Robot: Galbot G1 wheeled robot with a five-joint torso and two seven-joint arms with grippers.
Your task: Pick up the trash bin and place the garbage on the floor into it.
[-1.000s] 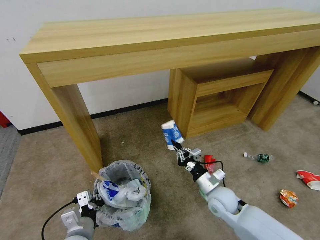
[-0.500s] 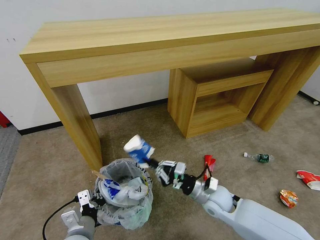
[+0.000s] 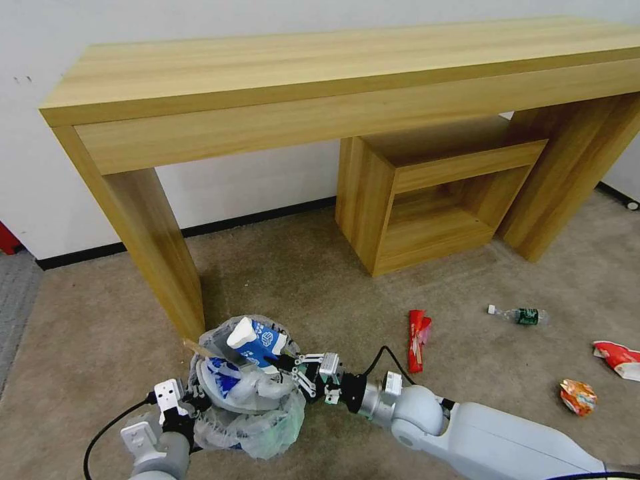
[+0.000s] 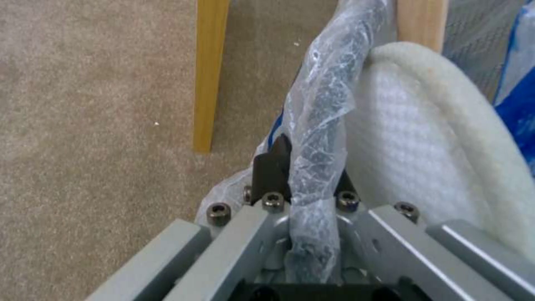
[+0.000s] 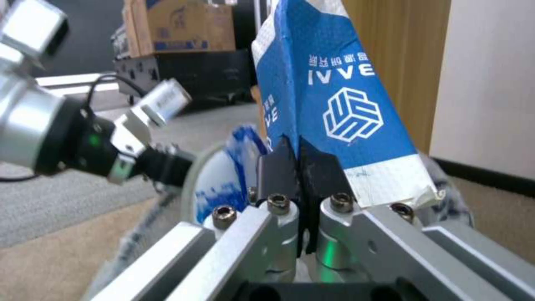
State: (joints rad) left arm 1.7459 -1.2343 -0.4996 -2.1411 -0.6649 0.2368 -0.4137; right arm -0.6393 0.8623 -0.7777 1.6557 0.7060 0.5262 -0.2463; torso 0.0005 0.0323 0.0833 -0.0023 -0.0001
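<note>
The trash bin (image 3: pixel 267 417), lined with a crinkly whitish bag, stands on the beige floor (image 3: pixel 100 333) beside a table leg. My left gripper (image 3: pixel 192 404) is shut on the bin's bagged rim (image 4: pixel 320 104). A white slipper (image 4: pixel 424 138) and a wooden stick (image 3: pixel 200 350) lie inside. My right gripper (image 3: pixel 279 363) is shut on a blue-white carton (image 3: pixel 253 340), holding it just over the bin's mouth; the carton (image 5: pixel 334 96) stands tilted between the jaws (image 5: pixel 301 167). On the carpet lie a red wrapper (image 3: pixel 417 330), a green-label bottle (image 3: pixel 520 315), an orange wrapper (image 3: pixel 577 395) and a red-white wrapper (image 3: pixel 617 357).
A long wooden table (image 3: pixel 300 73) spans the back, its left leg (image 3: pixel 157 247) right behind the bin. A low wooden shelf unit (image 3: pixel 427 193) sits under the table at the right. Grey ribbed carpet (image 3: pixel 13 300) starts at the far left.
My right gripper carried the blue-white carton, already held aloft, from by the shelf unit left to over the bin. The left arm and bin stayed put.
</note>
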